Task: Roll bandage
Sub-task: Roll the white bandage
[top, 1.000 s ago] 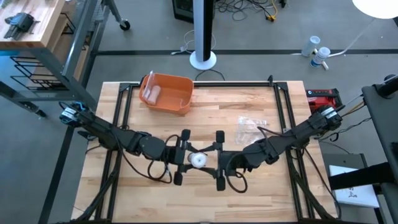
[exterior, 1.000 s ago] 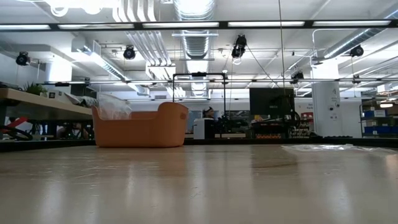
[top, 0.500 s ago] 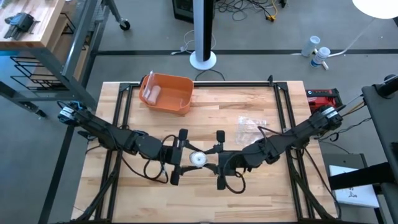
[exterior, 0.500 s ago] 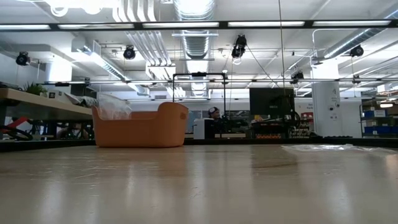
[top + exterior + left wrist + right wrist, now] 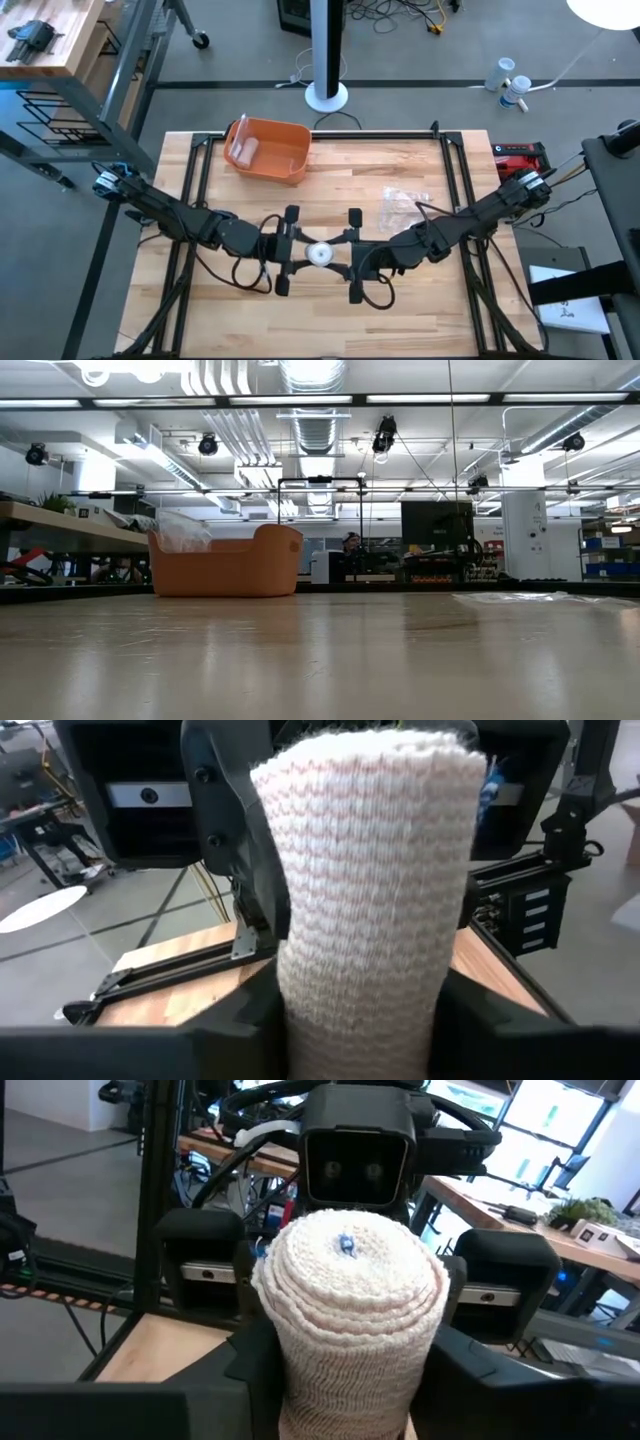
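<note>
- Bandage (image 5: 319, 254), a rolled white cylinder, sits near table centre, pinched between both grippers.
- Left gripper (image 5: 288, 250) closes on it from 9 o'clock, right gripper (image 5: 349, 256) from 3 o'clock.
- Keep wraps snug and grip even while turning.
- Orange bin (image 5: 268, 151) at 11 o'clock and plastic wrapper (image 5: 403, 204) at 2 o'clock lie well apart; neither obstructs.

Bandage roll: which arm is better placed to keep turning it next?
Hard to separate. The bandage roll sits between the left gripper and the right gripper, both closed on it. I'd lean right: its wrist view faces the roll's spiral end.
</note>
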Motion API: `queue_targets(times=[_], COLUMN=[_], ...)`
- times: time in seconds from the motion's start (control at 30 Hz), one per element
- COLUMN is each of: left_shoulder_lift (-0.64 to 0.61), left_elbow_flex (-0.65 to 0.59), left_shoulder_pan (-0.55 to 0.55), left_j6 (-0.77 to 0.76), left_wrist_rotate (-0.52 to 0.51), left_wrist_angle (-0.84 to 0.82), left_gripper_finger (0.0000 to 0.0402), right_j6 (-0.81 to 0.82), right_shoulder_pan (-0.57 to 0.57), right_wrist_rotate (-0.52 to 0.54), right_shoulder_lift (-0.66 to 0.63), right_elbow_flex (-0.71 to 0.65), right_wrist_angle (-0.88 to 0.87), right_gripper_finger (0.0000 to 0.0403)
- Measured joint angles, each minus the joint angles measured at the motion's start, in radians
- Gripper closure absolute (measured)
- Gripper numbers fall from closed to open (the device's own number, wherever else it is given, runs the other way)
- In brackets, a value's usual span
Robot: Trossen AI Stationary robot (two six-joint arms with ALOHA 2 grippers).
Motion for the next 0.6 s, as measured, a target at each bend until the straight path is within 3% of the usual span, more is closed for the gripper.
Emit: queue_targets(times=[0.1,0.33,0.6], left_shoulder_lift=[0.000,-0.025,-0.083], left_elbow_flex=[0.000,0.000,0.000], left_shoulder_pan=[0.000,0.000,-0.021], left_j6=[-0.007,-0.033,-0.034], left_wrist_rotate=[-0.006,-0.061,0.015], left_wrist_angle=[0.011,-0.014,-0.042], left_gripper_finger=[0.0295,0.0293,0.0279], right_j6=[0.000,-0.055,-0.058], right_shoulder_pan=[0.000,0.006,-0.021], right_wrist_rotate=[0.000,0.009,0.007], right_shoulder_lift=[0.000,-0.022,-0.179], right_elbow_flex=[0.019,0.019,-0.166], right_wrist_angle=[-0.038,-0.073,-0.110], right_gripper_finger=[0.0233,0.0182,0.0172])
